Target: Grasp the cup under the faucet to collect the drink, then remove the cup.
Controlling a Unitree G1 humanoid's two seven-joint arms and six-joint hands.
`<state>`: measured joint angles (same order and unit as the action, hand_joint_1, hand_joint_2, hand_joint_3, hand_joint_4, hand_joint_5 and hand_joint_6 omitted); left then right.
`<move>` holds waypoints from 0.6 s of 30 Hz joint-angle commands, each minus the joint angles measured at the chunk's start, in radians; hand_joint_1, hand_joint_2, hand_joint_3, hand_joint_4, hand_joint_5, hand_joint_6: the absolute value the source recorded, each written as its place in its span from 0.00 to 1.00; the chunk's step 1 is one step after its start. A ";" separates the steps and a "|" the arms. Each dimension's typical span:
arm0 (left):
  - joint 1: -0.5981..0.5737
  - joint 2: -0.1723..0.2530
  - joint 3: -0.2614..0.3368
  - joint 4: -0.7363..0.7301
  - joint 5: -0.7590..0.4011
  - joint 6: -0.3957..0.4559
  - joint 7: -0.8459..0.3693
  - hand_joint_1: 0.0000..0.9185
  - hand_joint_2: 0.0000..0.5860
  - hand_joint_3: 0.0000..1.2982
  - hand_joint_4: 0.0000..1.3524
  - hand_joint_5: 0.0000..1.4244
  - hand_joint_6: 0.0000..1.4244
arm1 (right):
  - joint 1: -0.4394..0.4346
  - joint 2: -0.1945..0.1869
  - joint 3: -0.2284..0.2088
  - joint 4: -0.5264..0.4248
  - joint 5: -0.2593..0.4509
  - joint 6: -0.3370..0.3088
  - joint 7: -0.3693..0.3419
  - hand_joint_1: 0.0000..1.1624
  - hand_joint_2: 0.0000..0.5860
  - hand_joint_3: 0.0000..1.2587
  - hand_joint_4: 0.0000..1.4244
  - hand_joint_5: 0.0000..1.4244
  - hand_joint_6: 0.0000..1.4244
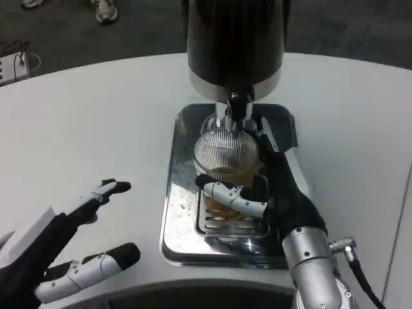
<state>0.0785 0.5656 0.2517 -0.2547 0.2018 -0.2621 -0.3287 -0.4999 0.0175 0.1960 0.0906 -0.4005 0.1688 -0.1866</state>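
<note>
A clear ribbed glass cup (225, 153) stands on the drip tray (187, 212) directly beneath the black faucet (237, 108) of the dark drink dispenser (235, 38). Amber drink fills its lower part. My right hand (273, 193) wraps around the cup from the right, its white and black fingers (235, 196) curling across the cup's front. At the lower left my left hand (71, 248) hovers over the table, fingers spread, holding nothing.
The shiny metal drip tray has a slotted grille (228, 222) at its middle. The white table's curved near edge (193, 286) runs along the bottom. A white power strip (13, 66) lies at the far left, and someone's shoes (103, 9) stand on the floor beyond.
</note>
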 commanded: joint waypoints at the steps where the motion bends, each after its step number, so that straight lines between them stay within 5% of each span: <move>1: 0.016 0.015 -0.012 -0.012 0.001 0.017 -0.016 0.00 0.05 0.12 0.03 0.07 0.14 | 0.022 0.031 0.014 0.001 -0.019 0.008 -0.038 0.69 0.37 0.06 0.13 0.16 0.10; 18: 0.020 0.018 -0.016 0.012 -0.014 0.015 -0.035 0.00 0.05 0.14 0.05 0.09 0.15 | 0.061 0.077 0.038 0.009 -0.049 -0.029 -0.141 0.73 0.42 0.25 0.28 0.31 0.23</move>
<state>0.0830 0.5716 0.2462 -0.2533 0.1984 -0.2486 -0.3489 -0.4609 0.0747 0.2229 0.0913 -0.4392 0.1592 -0.2965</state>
